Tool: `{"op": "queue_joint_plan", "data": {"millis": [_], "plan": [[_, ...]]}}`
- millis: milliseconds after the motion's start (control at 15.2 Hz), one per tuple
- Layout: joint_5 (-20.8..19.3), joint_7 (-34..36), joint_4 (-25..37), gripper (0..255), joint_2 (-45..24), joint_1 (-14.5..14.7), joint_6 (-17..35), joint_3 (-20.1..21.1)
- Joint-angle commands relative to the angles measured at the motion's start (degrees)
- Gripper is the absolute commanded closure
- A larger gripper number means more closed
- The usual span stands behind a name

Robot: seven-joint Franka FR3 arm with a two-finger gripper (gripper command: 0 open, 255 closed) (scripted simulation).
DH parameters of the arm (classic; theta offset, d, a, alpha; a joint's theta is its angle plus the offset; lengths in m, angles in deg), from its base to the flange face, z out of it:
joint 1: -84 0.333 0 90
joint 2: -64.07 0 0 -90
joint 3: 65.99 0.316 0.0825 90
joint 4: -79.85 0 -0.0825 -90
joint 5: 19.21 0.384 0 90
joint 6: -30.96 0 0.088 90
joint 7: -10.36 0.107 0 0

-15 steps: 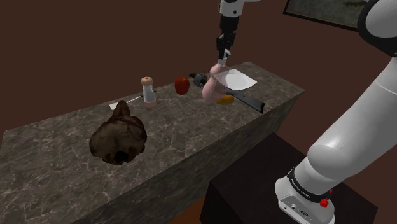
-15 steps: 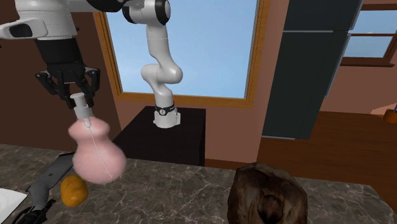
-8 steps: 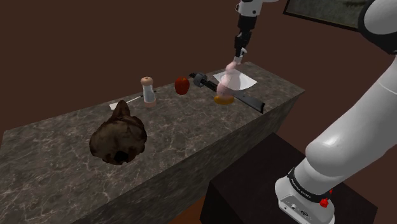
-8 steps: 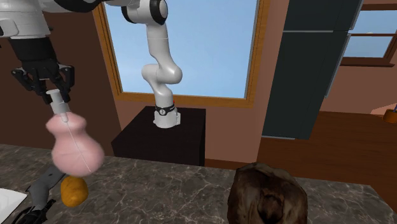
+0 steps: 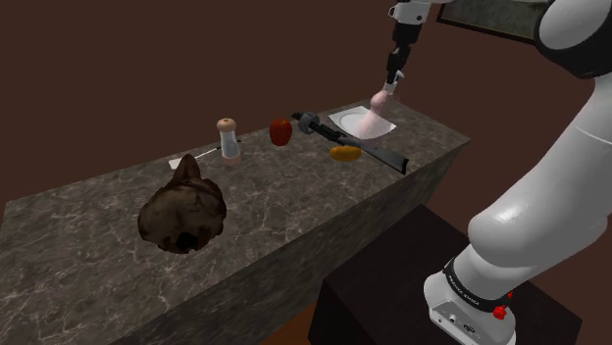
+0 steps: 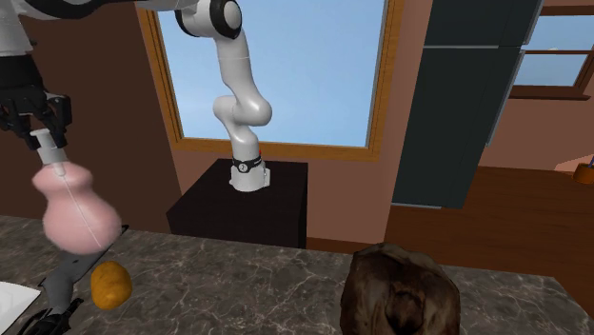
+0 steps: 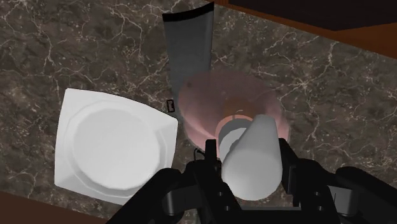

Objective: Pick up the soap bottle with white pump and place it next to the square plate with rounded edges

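The soap bottle (image 5: 371, 121) has a squat, rounded pink body, slightly see-through, narrowing to a slim neck with a white pump on top. The black hand (image 5: 393, 82) is closed on that pump, one finger on each side, and the bottle hangs from it, tilted, above the far end of the dark marbled desk (image 5: 294, 216).

In the wrist view the bottle's body (image 7: 232, 105) sits over the grey stock of a rifle (image 7: 188, 44), just beside the white square plate with rounded corners (image 7: 114, 143).

In the second exterior view the bottle (image 6: 76, 214) hangs above an orange lump (image 6: 110, 284).

A red round fruit (image 5: 280, 131), a shaker (image 5: 229, 137) and a brown crusty lump (image 5: 181, 211) stand farther along the desk.

The band of writing on the arm's base (image 5: 463, 285) is too small to read.
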Motion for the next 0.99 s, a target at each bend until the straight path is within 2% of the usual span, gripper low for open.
{"op": "queue_joint_plan", "data": {"millis": [0, 528, 924], "plan": [[0.13, -2.91, 1.69, 255, -1.35, -1.54, -0.22, -1.29], [1.51, -13.08, 12.01, 255, -9.17, -7.66, -2.77, -5.42], [3.51, -20.18, 24.67, 255, -18.08, -13.18, -6.66, -7.60]]}}
